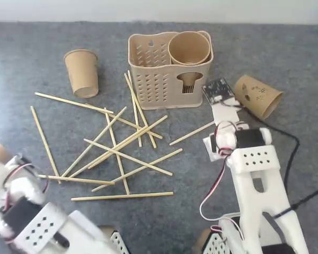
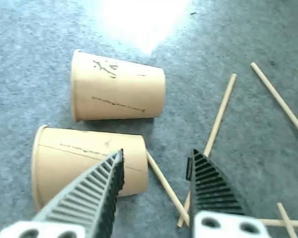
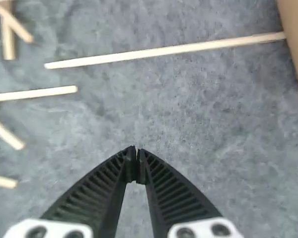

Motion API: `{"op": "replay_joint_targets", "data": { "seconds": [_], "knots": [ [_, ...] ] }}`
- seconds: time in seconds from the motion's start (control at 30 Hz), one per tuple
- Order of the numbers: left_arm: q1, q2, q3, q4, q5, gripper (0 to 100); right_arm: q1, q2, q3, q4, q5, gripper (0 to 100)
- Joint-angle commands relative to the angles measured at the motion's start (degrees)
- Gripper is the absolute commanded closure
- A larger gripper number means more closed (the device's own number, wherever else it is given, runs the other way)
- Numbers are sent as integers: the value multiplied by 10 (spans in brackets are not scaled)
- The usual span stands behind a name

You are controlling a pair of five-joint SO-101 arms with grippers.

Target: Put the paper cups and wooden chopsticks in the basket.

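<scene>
Basket (image 1: 164,79): beige perforated plastic, boxy, 12 o'clock on grey felt table (image 1: 286,53); one paper cup (image 1: 189,47) upright inside.
Second cup (image 1: 82,73): tapered, 10 o'clock.
Third cup (image 1: 257,96): on its side, 2 o'clock.
Chopsticks (image 1: 116,153): thin pale wooden rods, criss-crossed, 8 o'clock.
Left gripper (image 2: 156,161): ribbed black jaws parted, empty, by two toppled cups (image 2: 116,92).
Right gripper (image 3: 135,156): tips pressed together, gripping nothing.

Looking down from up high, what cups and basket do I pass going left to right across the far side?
Left cup → basket holding a nested cup → right cup lying on its side.
</scene>
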Motion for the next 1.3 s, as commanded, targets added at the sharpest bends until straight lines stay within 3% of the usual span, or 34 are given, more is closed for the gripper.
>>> {"op": "replay_joint_targets", "data": {
  "seconds": [0.0,0.17,0.37,0.6,0.87,1.03,1.27],
  "knots": [
    [-40,-4,-62,33,-22,803,16,-14,70,-100,5,991],
    [-62,22,-123,103,-27,795,15,-14,135,-167,6,990],
    [-78,226,-219,171,-60,750,15,-13,137,-170,7,990],
    [-185,476,-369,160,-95,748,16,-13,137,-173,11,990],
    [-266,629,-469,159,-149,747,16,-13,157,-205,38,990],
    [-268,673,-469,134,-163,747,16,-14,157,-205,39,991],
    [-222,696,-378,15,-134,750,17,-14,158,-205,39,991]
  ]
}}
